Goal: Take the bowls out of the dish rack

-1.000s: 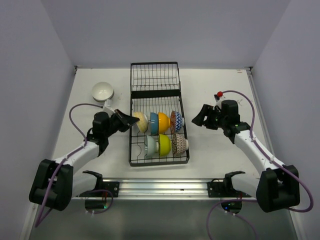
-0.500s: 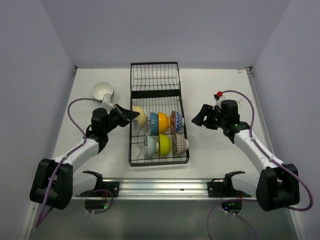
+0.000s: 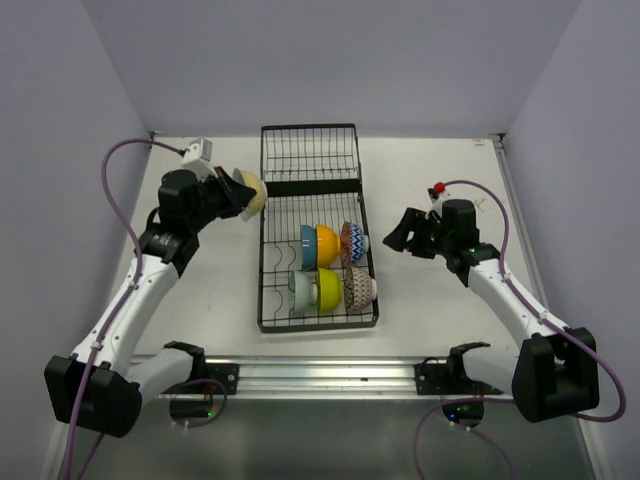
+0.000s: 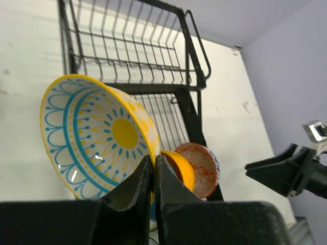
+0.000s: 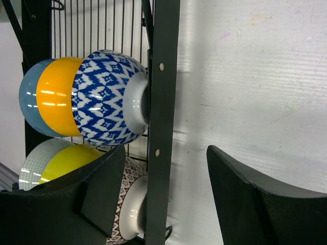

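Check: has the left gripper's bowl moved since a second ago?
Yes. The cream bowl went from inside the dish rack to over its left rail, farther back.

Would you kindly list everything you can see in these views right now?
Rack: one, black wire, table centre.
Held bowl: one, cream with a yellow-and-blue pattern inside, left of the rack.
Blue bowl: one, blue, rack's far row, left.
Orange bowl: one, orange, far row, middle.
Zigzag bowl: one, blue and white, far row, right.
Mint bowl: one, pale green, near row, left.
Yellow-green bowl: one, yellow-green, near row, middle.
Brown bowl: one, brown-patterned, near row, right.
Table: one, white, under everything.
Rail: one, silver, table's near edge.
Left gripper: one, black, shut on the held bowl's rim.
Right gripper: one, black, open, right of the rack.
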Tool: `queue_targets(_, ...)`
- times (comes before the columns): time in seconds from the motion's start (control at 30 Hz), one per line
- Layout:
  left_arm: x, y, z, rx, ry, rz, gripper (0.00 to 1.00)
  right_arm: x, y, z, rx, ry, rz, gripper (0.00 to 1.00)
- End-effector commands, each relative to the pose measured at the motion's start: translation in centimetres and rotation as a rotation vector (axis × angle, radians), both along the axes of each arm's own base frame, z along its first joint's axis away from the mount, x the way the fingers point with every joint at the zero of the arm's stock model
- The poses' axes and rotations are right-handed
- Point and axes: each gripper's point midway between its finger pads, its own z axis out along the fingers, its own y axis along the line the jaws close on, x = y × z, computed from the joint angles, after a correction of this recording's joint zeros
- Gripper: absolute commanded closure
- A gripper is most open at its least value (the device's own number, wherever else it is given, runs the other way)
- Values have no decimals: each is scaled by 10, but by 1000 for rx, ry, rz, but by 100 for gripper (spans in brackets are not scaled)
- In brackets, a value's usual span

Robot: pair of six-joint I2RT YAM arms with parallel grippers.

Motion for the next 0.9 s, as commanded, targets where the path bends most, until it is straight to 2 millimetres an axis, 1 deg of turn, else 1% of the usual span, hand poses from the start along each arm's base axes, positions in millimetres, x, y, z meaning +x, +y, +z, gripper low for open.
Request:
queue_targets(0.0, 0, 49, 15, 319, 1, 93, 100, 8, -1, 11, 4, -62, -8, 31)
queue_targets(0.03, 0, 56, 16, 368, 43, 99, 100, 9, -1, 10, 5, -57, -10, 31)
queue_targets(0.1, 1, 75, 9, 479, 73, 142, 100, 10, 1, 11, 15, -59, -5, 31)
queue_targets(0.13, -3, 80, -2, 521, 120, 138, 100, 11, 1, 10, 17, -54, -6, 31)
queue_targets(0.17, -3, 88, -6, 559, 143, 161, 100, 11, 2, 10, 20, -54, -2, 31)
queue_targets(0.23, -8, 92, -24, 612, 193, 135, 100, 10, 2, 9, 24, -45, -3, 31)
queue_targets(0.27, -11, 97, -33, 631, 222, 149, 100, 10, 3, 7, 22, -43, -1, 31)
queue_targets(0.33, -12, 97, -40, 637, 221, 144, 100, 9, 1, 4, 16, -37, -10, 31)
queue_targets(0.37, -16, 100, -53, 658, 249, 138, 100, 9, 1, 4, 17, -36, -12, 31)
queue_targets(0.47, -22, 112, -76, 722, 326, 159, 100, 9, 2, 5, 23, -38, -11, 31)
queue_targets(0.5, -26, 115, -89, 736, 350, 161, 100, 9, 2, 5, 25, -39, -12, 31)
queue_targets(0.57, -26, 121, -96, 760, 358, 189, 100, 8, 3, 6, 29, -39, -8, 31)
queue_targets(0.7, -25, 125, -115, 788, 405, 190, 100, 7, 4, 3, 36, -33, -5, 31)
queue_targets(0.73, -23, 126, -114, 793, 409, 200, 100, 7, 4, 3, 36, -33, -5, 31)
queue_targets(0.87, -14, 127, -122, 803, 429, 217, 100, 8, 2, 2, 30, -39, -14, 30)
